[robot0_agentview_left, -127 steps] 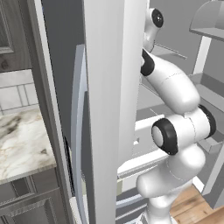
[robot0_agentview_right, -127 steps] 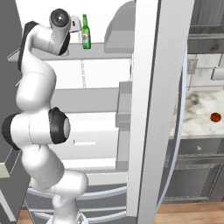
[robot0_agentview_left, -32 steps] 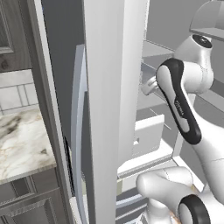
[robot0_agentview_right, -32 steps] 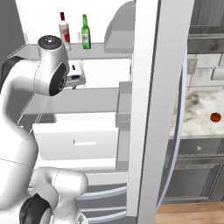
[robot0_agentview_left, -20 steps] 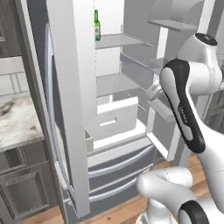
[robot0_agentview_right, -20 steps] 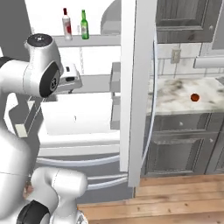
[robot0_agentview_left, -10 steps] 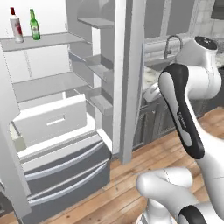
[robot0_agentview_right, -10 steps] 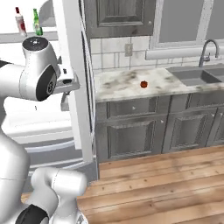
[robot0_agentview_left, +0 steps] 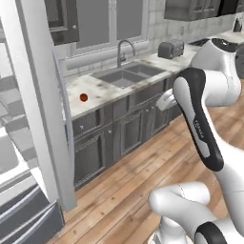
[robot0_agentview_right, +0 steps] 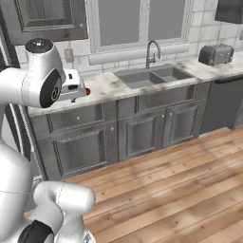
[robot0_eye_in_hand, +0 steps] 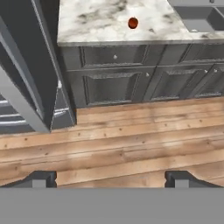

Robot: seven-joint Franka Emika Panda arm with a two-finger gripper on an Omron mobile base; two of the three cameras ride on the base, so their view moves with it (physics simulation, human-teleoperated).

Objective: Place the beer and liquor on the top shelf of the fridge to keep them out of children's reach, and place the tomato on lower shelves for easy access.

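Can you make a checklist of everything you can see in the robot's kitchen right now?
Surface: marble counter with a sink set into it.
Job's things: tomato sits on the counter, left of the sink; fridge door stands open at the left.
Clutter: toaster at the far end of the counter.
Grippers: gripper open, empty, over the wooden floor.
Cables: nothing seen.
Surroundings: grey cabinets, window above the sink.

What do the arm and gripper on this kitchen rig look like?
A glossy white arm of rounded segments with dark joints, one black band carrying small pale lettering. Its white hand ends in a gripper with two small dark square fingertips. No loose cables visible.
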